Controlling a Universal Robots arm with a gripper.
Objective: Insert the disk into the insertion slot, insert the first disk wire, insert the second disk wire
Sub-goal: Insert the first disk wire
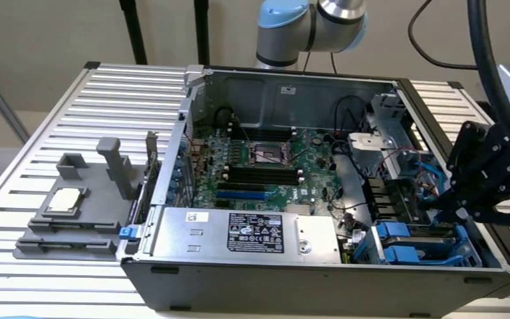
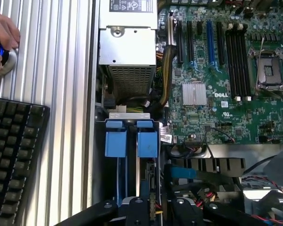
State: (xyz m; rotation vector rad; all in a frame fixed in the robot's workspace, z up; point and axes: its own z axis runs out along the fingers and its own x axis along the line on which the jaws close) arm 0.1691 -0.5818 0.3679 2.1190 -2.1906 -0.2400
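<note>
Dark metal insertion slot [image 2: 132, 155] with glossy blue plastic tabs.

The power-supply box [image 1: 246, 234] lies in the case [image 1: 326, 292], with the insertion slot [image 1: 414, 246] at the exterior view's right.

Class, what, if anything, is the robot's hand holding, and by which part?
Cannot be told; the hand sits low over the blue-railed insertion slot.

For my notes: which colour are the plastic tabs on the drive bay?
Bright blue. The tabs show best in the wrist view, at the drive bay.
</note>
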